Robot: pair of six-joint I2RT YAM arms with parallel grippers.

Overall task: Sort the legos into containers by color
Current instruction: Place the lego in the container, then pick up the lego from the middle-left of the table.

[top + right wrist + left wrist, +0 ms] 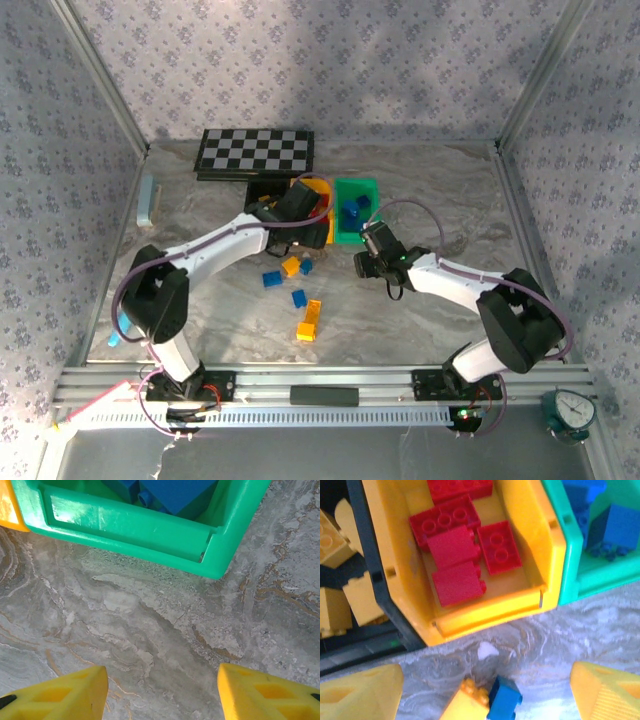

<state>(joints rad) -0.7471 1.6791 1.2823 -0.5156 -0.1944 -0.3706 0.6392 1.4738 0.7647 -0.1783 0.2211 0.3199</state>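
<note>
The green bin (150,535) sits just ahead of the right gripper (162,680), whose jaws stand apart on nothing. A careless forward reach would likely shove the bin's wall and slide it. The yellow bin (540,535), with red bricks (465,555) inside, lies ahead of the left gripper (485,677), whose jaws are spread wide and empty. The black bin (367,545) touches the yellow one on the gripper's left. Dropping low here risks a finger (360,695) catching a rim and tipping sorted bricks out. Just behind the left gripper, toward its wrist, an orange brick (467,700) and a blue brick (502,705) lie side by side, seemingly touching. Closing on both at once could carry one into the wrong bin, or squirt the smaller piece out of reach
</note>
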